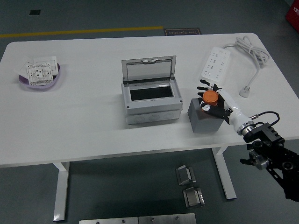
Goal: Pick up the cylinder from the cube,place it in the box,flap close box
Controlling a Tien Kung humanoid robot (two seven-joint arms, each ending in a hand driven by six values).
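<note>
An orange cylinder [210, 97] stands on top of a dark grey cube [205, 119] right of the table's middle. My right hand [216, 99] reaches in from the lower right, and its black-tipped fingers [204, 88] curl around the cylinder from behind and from the front. The cylinder rests on the cube. A grey box [151, 100] sits at the table's middle, its clear lid [149, 69] standing up at the back and its dark inside showing. My left arm is out of view.
A white power strip [216, 61] with a coiled cable [252, 56] lies at the back right, just beyond my hand. A purple dish [43, 77] holding white socket plates sits at the far left. Metal parts lie on the floor below the table.
</note>
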